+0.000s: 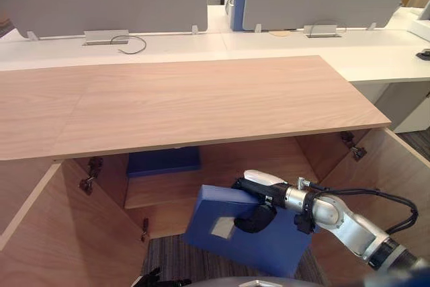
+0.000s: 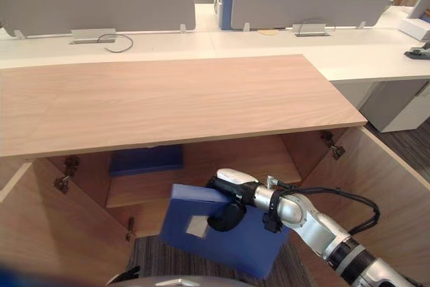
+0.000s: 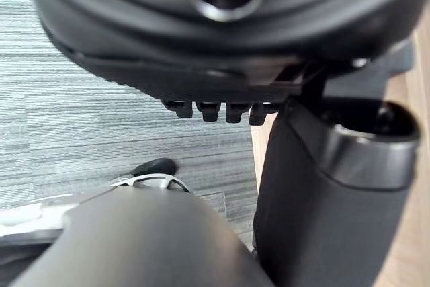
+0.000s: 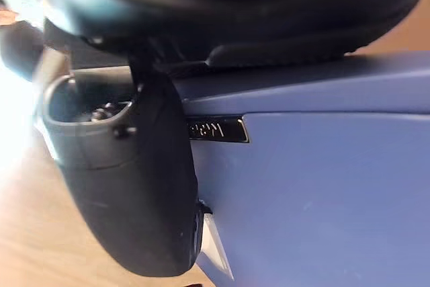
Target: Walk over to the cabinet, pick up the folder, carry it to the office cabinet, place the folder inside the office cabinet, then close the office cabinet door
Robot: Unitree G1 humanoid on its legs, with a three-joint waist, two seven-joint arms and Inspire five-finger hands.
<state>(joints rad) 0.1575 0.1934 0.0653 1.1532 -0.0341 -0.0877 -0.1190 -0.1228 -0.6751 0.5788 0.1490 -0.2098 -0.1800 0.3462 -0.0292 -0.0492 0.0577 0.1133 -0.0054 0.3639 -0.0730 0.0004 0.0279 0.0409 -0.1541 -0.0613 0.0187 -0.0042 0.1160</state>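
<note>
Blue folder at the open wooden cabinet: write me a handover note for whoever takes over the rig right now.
Right hand: fingers and thumb clamped on the top edge of the blue rectangular folder, which is held tilted in front of the light wooden office cabinet, not yet inside.
Left hand: idle, low over the grey carpet.
Left door and right door both stand open. A second blue folder lies at the back, above the inner shelf.
Done: folder picked up and brought to the cabinet.
Left: set it inside, release, close the doors.
</note>
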